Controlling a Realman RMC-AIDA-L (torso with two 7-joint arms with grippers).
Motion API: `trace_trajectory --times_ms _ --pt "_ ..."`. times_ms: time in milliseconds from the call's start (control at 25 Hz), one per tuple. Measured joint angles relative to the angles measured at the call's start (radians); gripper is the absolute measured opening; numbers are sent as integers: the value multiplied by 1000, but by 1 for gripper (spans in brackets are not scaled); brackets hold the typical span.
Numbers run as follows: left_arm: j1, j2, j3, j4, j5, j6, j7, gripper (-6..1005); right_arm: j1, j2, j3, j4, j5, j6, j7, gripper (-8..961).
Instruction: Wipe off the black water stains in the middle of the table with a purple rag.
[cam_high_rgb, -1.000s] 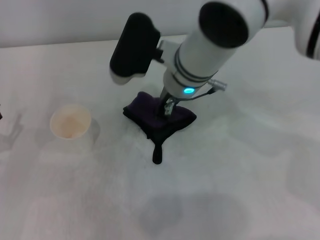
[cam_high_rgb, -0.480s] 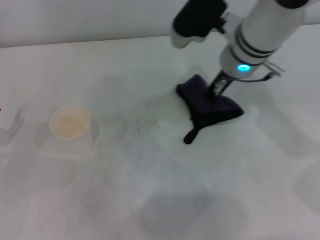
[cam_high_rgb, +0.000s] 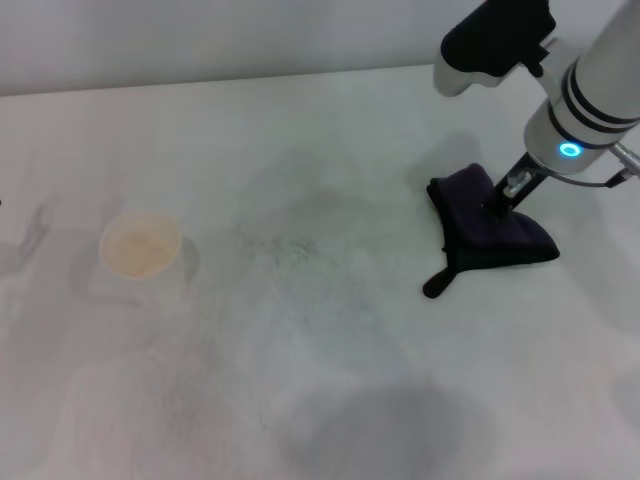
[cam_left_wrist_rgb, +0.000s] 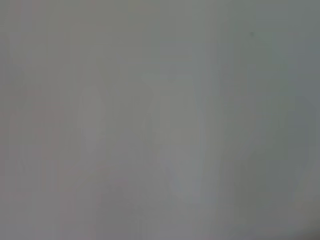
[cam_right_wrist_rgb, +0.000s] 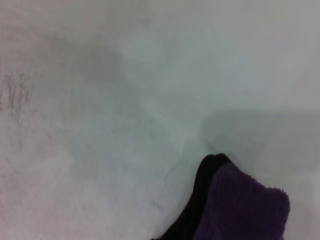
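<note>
The purple rag (cam_high_rgb: 490, 232) lies bunched on the white table (cam_high_rgb: 300, 400) at the right, its black tail-like corner pointing toward the near side. My right gripper (cam_high_rgb: 500, 203) reaches down into the top of the rag and is shut on it. A corner of the rag (cam_right_wrist_rgb: 240, 205) fills one edge of the right wrist view, over bare table (cam_right_wrist_rgb: 100, 100). The black water stains do not show in any view; the middle of the table carries only faint grey speckled smudges (cam_high_rgb: 290, 245). The left gripper is out of view.
A paper cup (cam_high_rgb: 140, 245) stands upright at the left of the table. The table's far edge meets a pale wall behind the right arm. The left wrist view shows only a blank pale surface.
My right arm has dragged the rag from the middle of the table over to the right. Faint grey speckles now show where the rag lay.
</note>
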Motion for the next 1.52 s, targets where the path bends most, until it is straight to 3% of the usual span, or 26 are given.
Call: trace_trajectory --times_ms 880,1000,1040,1280,1520 --pt "-13 0 -1 19 1 20 0 879 -23 7 43 18 12 8 -47 190" --pt "-13 1 -1 19 4 18 0 878 -45 6 59 68 14 5 -50 393" --pt "-13 1 -1 19 5 17 0 878 -54 6 70 88 15 5 -54 393" --pt "-4 -1 -1 34 3 11 -4 877 -120 2 240 215 52 -7 -145 395" --pt "-1 -5 -1 43 -29 10 -7 878 -171 -1 488 185 170 -159 -323 395"
